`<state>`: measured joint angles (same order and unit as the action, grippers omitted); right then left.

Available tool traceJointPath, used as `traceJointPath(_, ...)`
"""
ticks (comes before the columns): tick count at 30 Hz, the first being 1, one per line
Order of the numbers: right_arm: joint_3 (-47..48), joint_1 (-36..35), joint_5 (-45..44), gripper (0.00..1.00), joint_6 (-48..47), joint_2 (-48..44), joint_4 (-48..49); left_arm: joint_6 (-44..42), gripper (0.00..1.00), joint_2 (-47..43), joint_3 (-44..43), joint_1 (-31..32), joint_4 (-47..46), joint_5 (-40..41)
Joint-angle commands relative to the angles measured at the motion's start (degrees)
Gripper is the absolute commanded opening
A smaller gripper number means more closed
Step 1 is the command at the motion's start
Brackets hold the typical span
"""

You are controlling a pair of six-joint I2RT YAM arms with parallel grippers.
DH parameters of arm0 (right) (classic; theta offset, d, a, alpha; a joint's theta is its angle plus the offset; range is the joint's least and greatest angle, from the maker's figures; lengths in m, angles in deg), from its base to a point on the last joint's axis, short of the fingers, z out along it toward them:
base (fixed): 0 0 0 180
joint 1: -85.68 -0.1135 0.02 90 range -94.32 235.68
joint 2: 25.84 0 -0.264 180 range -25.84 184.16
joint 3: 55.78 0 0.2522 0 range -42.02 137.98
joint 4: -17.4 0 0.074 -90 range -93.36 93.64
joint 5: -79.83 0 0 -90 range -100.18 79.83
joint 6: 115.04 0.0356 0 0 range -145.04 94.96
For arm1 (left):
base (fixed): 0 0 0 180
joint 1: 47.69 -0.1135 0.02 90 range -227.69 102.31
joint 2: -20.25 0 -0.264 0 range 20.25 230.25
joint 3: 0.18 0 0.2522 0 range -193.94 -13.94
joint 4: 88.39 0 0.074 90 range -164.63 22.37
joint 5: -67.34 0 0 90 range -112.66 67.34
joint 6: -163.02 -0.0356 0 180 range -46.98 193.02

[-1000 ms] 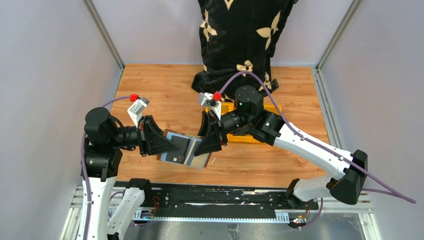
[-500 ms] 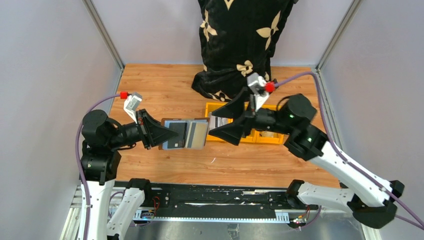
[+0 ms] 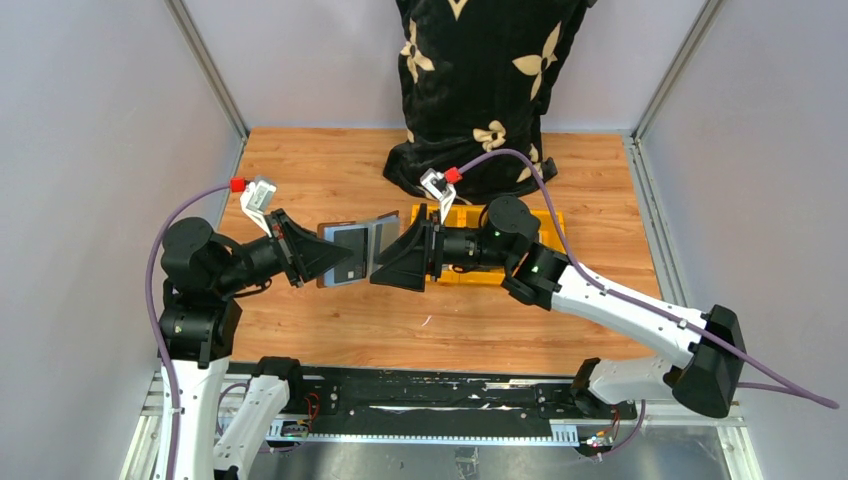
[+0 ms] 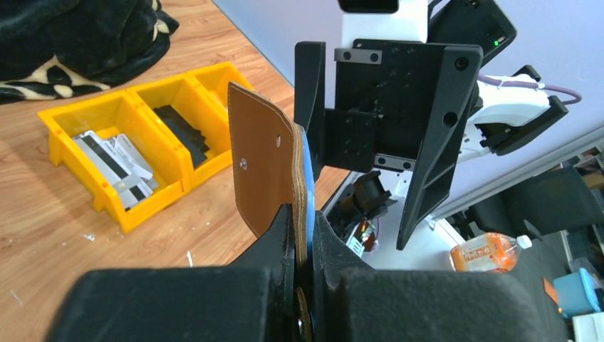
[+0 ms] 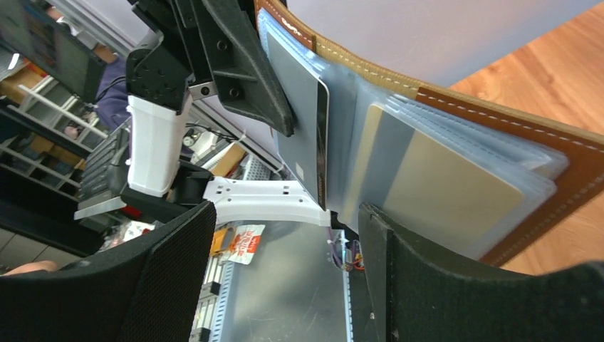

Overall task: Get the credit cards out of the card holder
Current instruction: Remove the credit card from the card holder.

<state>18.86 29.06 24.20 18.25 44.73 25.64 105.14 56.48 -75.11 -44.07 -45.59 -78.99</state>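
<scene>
Left pincer (image 4: 303, 222) pinches the stitched brown leather card holder (image 4: 267, 164); right pincer (image 5: 285, 214) gapes wide

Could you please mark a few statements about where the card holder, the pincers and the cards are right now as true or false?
1. The left pincer is clamped on the card holder, holding it up off the table. True.
2. The right pincer is shut on a card. False: its jaws stand open, facing the holder's opened inner side.
3. One compartment of the yellow bins has loose cards in it. True.
4. The card holder has been emptied. False: credit cards sit in its clear sleeves, as seen in the right wrist view.
</scene>
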Motion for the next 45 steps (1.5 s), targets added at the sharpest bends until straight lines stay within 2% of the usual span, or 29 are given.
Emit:
traceJointPath(1,-0.11,-0.6,2.04,0.77,2.63,0.84,6.37,4.42,0.0,-0.64,-0.3,-0.01,-5.26,-2.4)
traceJointPath(7,-0.74,-0.6,3.66,0.73,5.77,4.07,12.73,6.92,0.0,-0.72,0.77,-0.01,-7.13,-5.02)
traceJointPath(12,0.58,-0.6,5.52,0.65,8.52,5.81,16.59,10.55,0.0,-0.74,2.14,-0.01,-9.7,-8.12)
traceJointPath(16,0.64,-0.6,5.62,0.56,10.97,7.02,19.61,12.54,0.05,-0.89,2.86,0.02,-11.21,-10.41)
traceJointPath(19,0.58,-0.64,5.18,0.45,12.92,7.99,22.02,13.66,0.1,-1.15,3.52,-0.01,-12.59,-11.88)
traceJointPath(21,0.47,-0.6,4.32,0.31,14.44,8.63,23.65,14.42,0.14,-1.29,4.01,-0.01,-13.21,-13.3)
traceJointPath(25,0.24,-0.6,4.44,0.13,15.95,8.83,26.06,14.9,0.17,-1.44,4.47,-0.01,-13.75,-14.99)
traceJointPath(27,-0.06,-0.6,5.48,0.1,16.5,8.64,27.06,15.27,0.22,-1.43,4.48,-0.01,-13.78,-15.98)
traceJointPath(30,-0.8,-0.6,6.51,0.07,17.17,8.3,28.48,16.56,0.36,-1.38,4.71,-0.01,-14.33,-17.0)
traceJointPath(32,-1.53,-0.6,6.73,0.06,17.21,7.75,29.3,18.07,0.39,-1.27,4.96,0.01,-15.94,-17.53)
traceJointPath(38,-3.3,-0.6,7.99,0.05,16.52,6.33,29.27,25.68,0.24,-0.94,5.41,-0.01,-23.87,-17.26)
traceJointPath(43,-4.72,-0.77,10.41,0.07,17.05,5.99,29.63,27.77,0.09,-0.81,4.71,-0.01,-27.23,-16.0)
traceJointPath(45,-5.51,-0.86,11.33,0.08,17.09,5.42,29.83,28.8,0.05,-0.84,4.68,-0.01,-28.13,-15.51)
